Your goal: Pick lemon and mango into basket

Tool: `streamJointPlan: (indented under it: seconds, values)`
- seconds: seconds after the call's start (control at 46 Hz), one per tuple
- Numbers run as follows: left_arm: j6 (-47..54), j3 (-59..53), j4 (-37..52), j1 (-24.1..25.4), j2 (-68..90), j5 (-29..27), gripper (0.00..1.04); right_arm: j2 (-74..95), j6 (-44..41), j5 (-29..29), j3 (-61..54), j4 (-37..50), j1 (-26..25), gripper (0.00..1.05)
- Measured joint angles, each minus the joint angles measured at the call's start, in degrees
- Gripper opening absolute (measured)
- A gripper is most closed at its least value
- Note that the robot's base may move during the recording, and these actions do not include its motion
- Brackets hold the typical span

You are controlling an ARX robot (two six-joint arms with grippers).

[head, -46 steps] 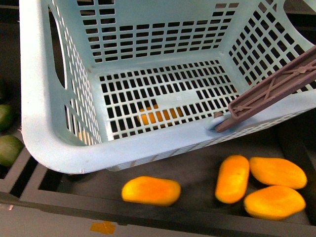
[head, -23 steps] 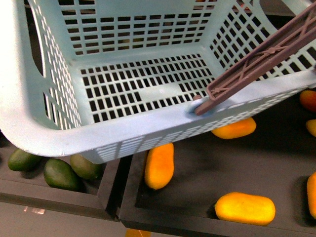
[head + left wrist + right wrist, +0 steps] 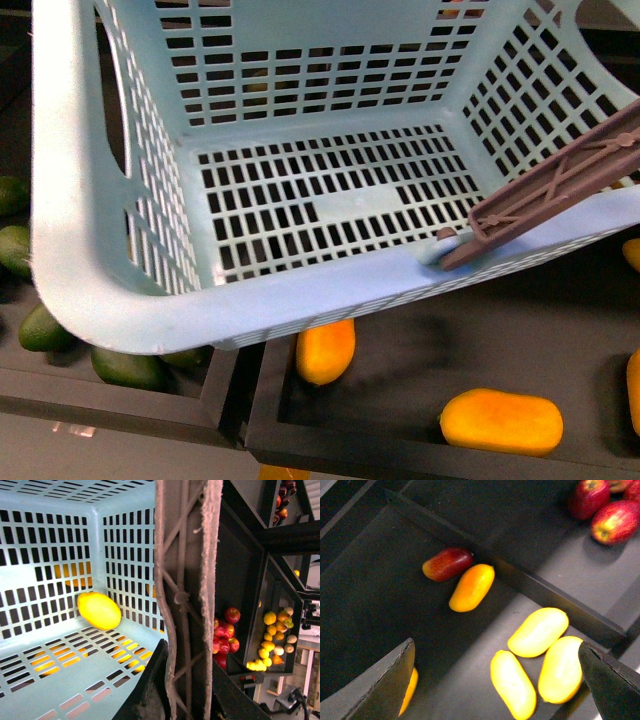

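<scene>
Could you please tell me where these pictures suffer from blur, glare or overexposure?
Front view: the near rim of the basket and its handle are slightly smeared. Right wrist view: three mangoes are washed out to pale yellow, and the right gripper's fingers are dark and soft. Left wrist view: the lemon is sharp, the close handle fuzzy-edged.
</scene>
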Motion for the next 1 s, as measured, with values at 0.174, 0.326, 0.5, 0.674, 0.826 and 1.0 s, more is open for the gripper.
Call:
streamJointPlan:
  seconds: [0.174,0.326,0.5,0.674,0.826,1.0]
  values:
    - [0.1,0.0,0.0,0.2,0.0,-0.8,0.08,17.3,2.0,1.4,8.0,6.4,-0.7,0.96]
    - [0.3,0.0,0.0,0.2,0.0,-0.5,0.08,34.0,5.6,-0.1,17.3,8.2,-0.1,0.96]
    - [0.3,0.0,0.0,0.1,0.0,-0.1,0.08,49.2,11.1,0.1,28.9,4.6,0.5,0.96]
    - [0.3,0.0,0.0,0.1,0.0,-0.6,0.08,58.4,17.9,-1.0,37.1,1.5,0.7,0.96]
    - [0.3,0.0,0.0,0.1,0.0,-0.4,0.08,61.9,18.8,0.1,40.1,1.1,0.7,0.96]
    - [0.3,0.0,0.0,0.1,0.0,-0.3,0.08,65.2,19.0,0.0,42.9,0.5,0.7,0.96]
